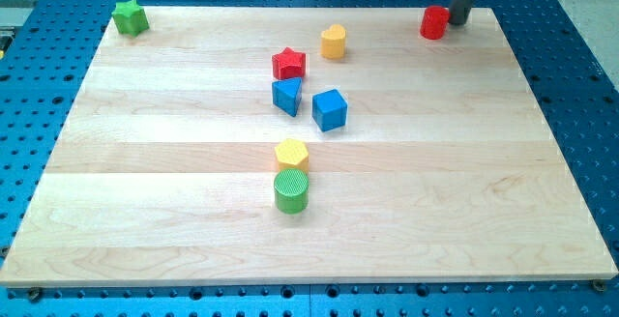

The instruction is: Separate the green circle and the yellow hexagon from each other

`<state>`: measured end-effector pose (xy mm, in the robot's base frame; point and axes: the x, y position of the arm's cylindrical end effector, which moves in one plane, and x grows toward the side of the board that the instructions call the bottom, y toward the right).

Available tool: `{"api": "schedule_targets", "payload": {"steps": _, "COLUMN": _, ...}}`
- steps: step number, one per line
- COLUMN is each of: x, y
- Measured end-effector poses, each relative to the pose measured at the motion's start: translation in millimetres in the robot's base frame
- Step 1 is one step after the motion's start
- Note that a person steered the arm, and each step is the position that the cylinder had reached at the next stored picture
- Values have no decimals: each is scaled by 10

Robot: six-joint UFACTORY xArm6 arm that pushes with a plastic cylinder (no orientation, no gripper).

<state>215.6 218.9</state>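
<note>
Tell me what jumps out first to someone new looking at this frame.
Most striking is the pair just below the board's middle: the yellow hexagon sits directly above the green circle, touching or nearly so. A loose cluster lies above them: red star, yellow heart and two blue blocks. My tip is far off at the view's top right, right beside a red block.

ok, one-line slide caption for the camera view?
Green circle block touching yellow hexagon block on the wooden board; my tip far off beside the red block at the view's top right.
</note>
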Motion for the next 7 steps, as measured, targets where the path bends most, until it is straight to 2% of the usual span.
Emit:
{"api": "schedule_targets", "payload": {"steps": 1, "x": 470, "y": -676}}
{"api": "schedule_targets", "payload": {"steps": 2, "x": 606, "y": -25}}
{"api": "schedule_targets", "payload": {"steps": 4, "x": 1173, "y": -102}}
{"api": "schedule_targets", "payload": {"steps": 5, "x": 1224, "y": 400}}
{"api": "schedule_targets", "payload": {"steps": 7, "x": 1451, "y": 327}}
